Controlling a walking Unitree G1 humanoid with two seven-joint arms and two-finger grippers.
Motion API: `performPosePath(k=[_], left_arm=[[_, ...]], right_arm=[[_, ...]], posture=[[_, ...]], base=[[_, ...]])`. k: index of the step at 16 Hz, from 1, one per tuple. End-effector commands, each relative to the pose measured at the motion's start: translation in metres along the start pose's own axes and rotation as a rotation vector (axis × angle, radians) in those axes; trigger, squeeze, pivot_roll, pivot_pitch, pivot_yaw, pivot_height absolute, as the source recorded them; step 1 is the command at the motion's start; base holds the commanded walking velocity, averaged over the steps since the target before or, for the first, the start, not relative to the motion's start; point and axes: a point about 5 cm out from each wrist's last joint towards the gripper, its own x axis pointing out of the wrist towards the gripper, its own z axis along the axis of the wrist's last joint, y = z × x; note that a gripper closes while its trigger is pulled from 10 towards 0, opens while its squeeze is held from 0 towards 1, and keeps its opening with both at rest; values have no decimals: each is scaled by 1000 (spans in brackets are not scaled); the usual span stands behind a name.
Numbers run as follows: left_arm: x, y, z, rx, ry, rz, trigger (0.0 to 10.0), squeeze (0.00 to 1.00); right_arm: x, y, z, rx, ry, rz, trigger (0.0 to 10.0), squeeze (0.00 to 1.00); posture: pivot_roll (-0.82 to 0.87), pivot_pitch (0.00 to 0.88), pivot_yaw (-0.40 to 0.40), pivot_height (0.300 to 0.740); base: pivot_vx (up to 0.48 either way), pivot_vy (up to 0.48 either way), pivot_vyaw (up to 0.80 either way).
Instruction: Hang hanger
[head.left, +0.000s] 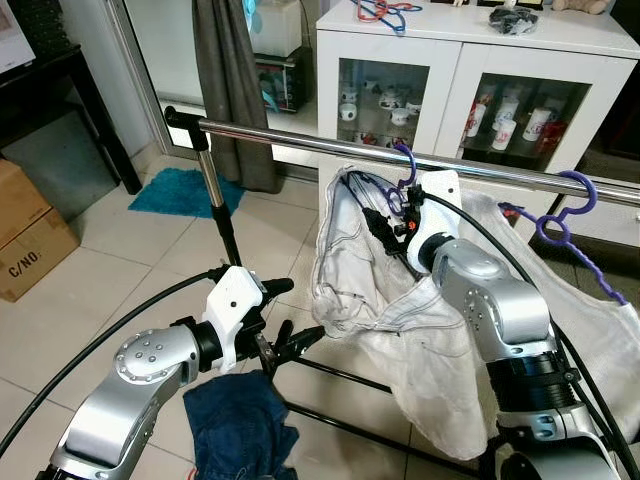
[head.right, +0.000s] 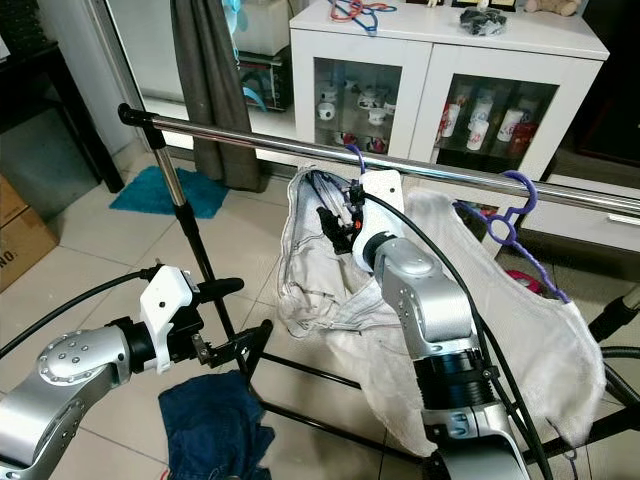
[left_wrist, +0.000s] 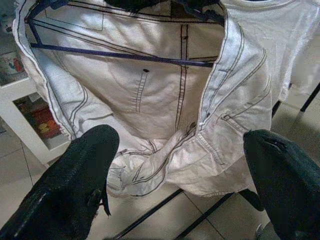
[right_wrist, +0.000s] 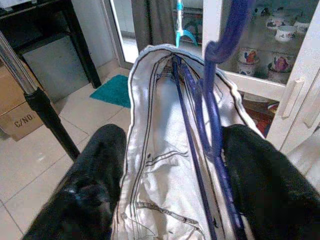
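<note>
A purple hanger (head.left: 405, 160) carrying a white denim garment (head.left: 360, 290) has its hook over the chrome rail (head.left: 300, 135) of a clothes rack. My right gripper (head.left: 385, 215) is raised just below the rail, at the top of that garment. In the right wrist view its black fingers (right_wrist: 100, 175) stand apart on either side of the hanger's neck (right_wrist: 215, 100) and the garment's waistband, so the gripper is open. Low down in front of the garment, my left gripper (head.left: 290, 315) is open and holds nothing; the garment (left_wrist: 165, 100) hangs ahead of it.
A second purple hanger (head.left: 560, 215) with a white shirt (head.left: 600, 330) hangs further right on the rail. The rack's upright pole (head.left: 215, 200) and floor bars stand close ahead. A blue cloth (head.left: 240, 420) lies on the tiles below my left arm. Behind are a white glass-door cabinet (head.left: 470, 60) and a cardboard box (head.left: 25, 240).
</note>
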Motion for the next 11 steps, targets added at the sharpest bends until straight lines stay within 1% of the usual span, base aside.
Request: performPosePath(k=[1, 11], left_arm=[[1, 1, 1, 23, 12, -4, 10000, 275], [2, 1, 0, 28, 14, -4, 10000, 275]], right_arm=[[2, 1, 6, -6, -21, 3, 0, 0], [3, 0, 7, -33, -29, -1, 0, 0]], posture=[[74, 0, 34, 740], [76, 0, 33, 740]], base=[[0, 0, 0], [0, 0, 0]])
